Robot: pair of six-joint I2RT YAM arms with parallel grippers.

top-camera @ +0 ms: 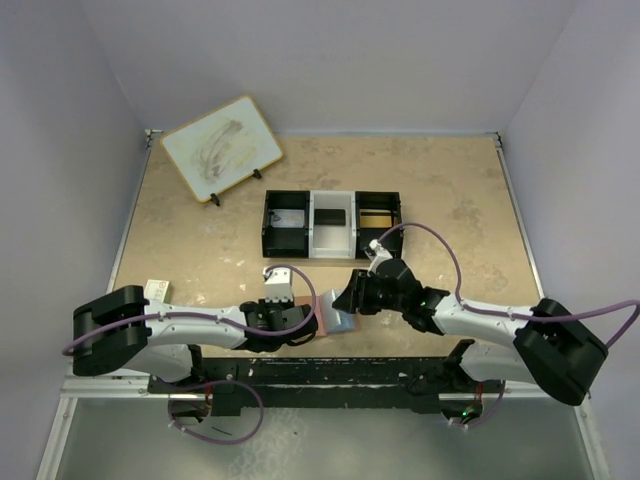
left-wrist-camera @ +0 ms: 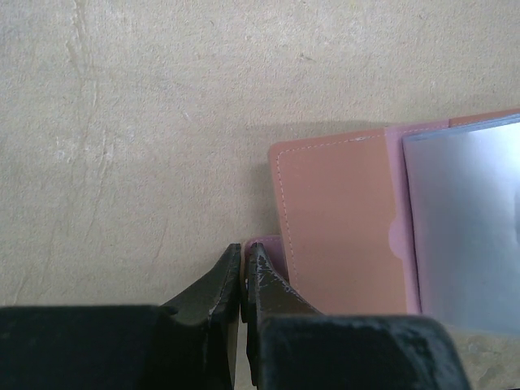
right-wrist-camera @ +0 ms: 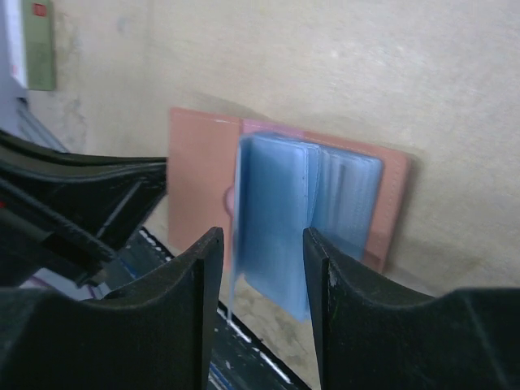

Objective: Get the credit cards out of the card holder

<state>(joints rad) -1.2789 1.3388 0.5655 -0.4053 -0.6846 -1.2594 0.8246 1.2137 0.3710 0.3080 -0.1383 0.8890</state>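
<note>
Inside the parted right hand (right-wrist-camera: 262,236), thin, likely slick cards (right-wrist-camera: 276,195) are seen upright in the open holder (right-wrist-camera: 195,171), whose corner is clamped by the left hand (left-wrist-camera: 244,264); free edges should be pinched.

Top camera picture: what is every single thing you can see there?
card holder: one, reddish-brown, lying open at the table's near edge
card sleeves: one stack, blue-grey, standing up from the holder
tray: one, black-white-black compartments, mid-table
board: one, white with wooden rim, propped at far left
small pale object: one, whitish, beside the left arm
table: one, beige, under everything
left gripper: one, black, shut at the holder's edge
right gripper: one, black, open around the sleeves
</note>
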